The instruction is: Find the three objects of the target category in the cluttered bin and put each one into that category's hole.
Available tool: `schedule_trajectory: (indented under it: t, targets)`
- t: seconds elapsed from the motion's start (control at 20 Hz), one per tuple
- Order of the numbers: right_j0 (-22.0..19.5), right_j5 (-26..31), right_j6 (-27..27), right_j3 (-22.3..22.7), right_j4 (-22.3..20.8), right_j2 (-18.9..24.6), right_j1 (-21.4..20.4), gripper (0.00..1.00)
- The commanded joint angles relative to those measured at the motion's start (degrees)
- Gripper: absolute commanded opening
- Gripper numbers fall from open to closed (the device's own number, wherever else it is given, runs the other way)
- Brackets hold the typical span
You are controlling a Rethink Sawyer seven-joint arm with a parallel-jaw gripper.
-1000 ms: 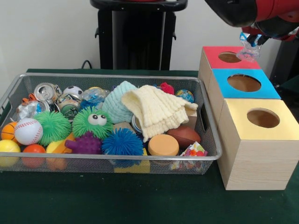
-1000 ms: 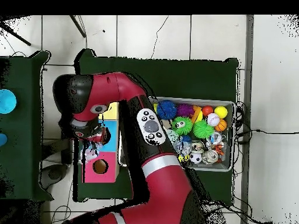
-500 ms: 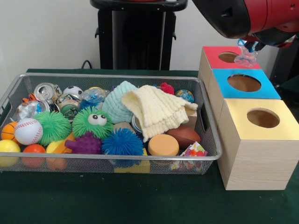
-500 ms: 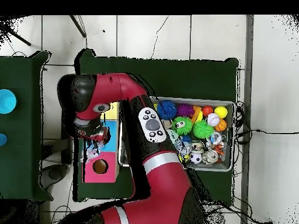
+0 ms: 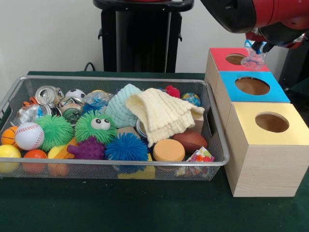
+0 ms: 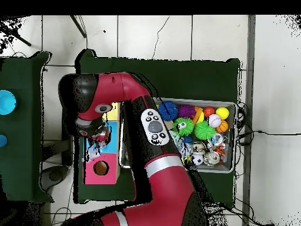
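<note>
A: What colours are near the claw?
B: Just below it, a red-topped box; next a blue-topped box, then a yellow-topped box, sides pale wood.
A: And away from the claw?
B: A silver mesh bin on a dark green surface.
</note>
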Motion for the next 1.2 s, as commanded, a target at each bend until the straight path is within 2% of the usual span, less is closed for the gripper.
schedule_trajectory:
  t: [0.05,0.2,0.3,1.05,1.2]
  targets:
    - [-1.3,-5.7,3.5,0.5,0.0,-1.7,-2.3,0.00]
    - [-0.6,-2.2,2.8,-4.3,-0.9,-1.1,-0.6,0.00]
    - [-0.4,-1.3,2.5,-6.0,-1.4,-1.0,0.1,0.00]
    - [0.2,-1.7,1.1,-10.4,-2.9,-1.2,3.2,0.00]
    - [0.6,1.4,1.4,-11.7,-3.2,-1.5,3.9,0.00]
